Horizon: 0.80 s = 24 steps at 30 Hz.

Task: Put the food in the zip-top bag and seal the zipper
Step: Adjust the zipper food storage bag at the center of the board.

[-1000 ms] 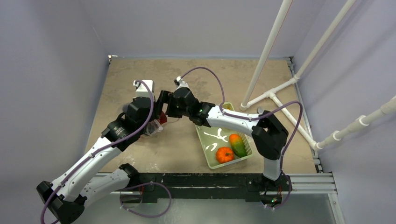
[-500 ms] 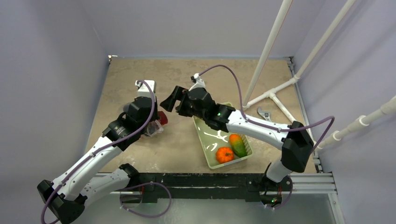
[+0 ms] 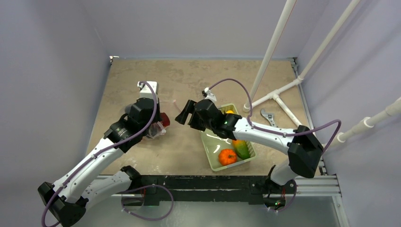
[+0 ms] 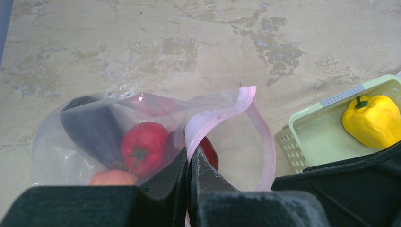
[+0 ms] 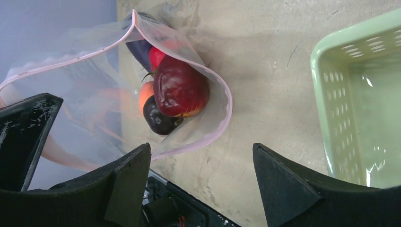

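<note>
A tan desk point(image 3: 189, 75), mottled like worn stone, carries a clear zip-top bag point(image 4: 56, 142) left of its centre, nearer the left edge than the right. The bag is thin, floppy film, crumpled and glossy, and its mouth gapes toward the right edge. The zipper point(image 4: 222, 111), a pale pink strip, curls in a loop around that mouth. The left jaws are pinched tight on this strip, their black fingers pressed together with the pink film between them.

Smooth, shiny toy pieces lie inside the bag. There is a round red tomato point(image 4: 142, 146) with a green star-shaped stem and a long dark purple eggplant point(image 4: 90, 127) beside it. Only the orange-pink top of a peach point(image 4: 111, 178) shows. A dark red rounded fruit point(image 5: 182, 92) lies nearest the mouth, with a small near-black ball point(image 5: 158, 120) touching it.

The right jaws hang just beside the bag's mouth, between bag and basket, spread wide and holding nothing.

A pale green plastic basket point(image 4: 312, 142), rectangular with rows of small holes in its walls, sits right of centre by the near edge. A lumpy yellow pepper point(image 4: 371, 118) lies at its far end. A ribbed orange pumpkin point(image 3: 227, 156) and an oval green-and-orange piece point(image 3: 242, 147) lie side by side at its near end.

A metal wrench point(image 3: 268, 116) lies near the right edge beside white pipes point(image 3: 276, 47).
</note>
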Each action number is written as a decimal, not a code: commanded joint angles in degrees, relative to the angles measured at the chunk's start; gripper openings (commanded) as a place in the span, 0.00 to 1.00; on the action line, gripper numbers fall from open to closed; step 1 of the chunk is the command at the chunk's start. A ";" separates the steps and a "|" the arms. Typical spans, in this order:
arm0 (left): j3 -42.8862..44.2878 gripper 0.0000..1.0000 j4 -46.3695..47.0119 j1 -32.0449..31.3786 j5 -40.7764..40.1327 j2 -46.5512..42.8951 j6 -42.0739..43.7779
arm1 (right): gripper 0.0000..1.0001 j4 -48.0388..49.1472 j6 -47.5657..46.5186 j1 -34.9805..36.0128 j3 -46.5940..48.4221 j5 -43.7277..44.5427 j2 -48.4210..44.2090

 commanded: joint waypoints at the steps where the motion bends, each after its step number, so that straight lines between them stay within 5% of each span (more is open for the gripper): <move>1: -0.21 0.00 1.48 -0.22 0.40 0.06 -0.38 | 0.80 0.46 1.47 0.21 0.66 1.62 0.31; 17: -0.25 0.00 1.39 -0.21 0.41 -0.02 -0.40 | 0.67 4.46 0.21 -1.34 6.65 0.13 9.58; 24: -0.20 0.00 1.37 -0.17 -0.27 0.12 -0.21 | 0.50 6.24 -1.35 -2.36 8.92 -1.44 12.08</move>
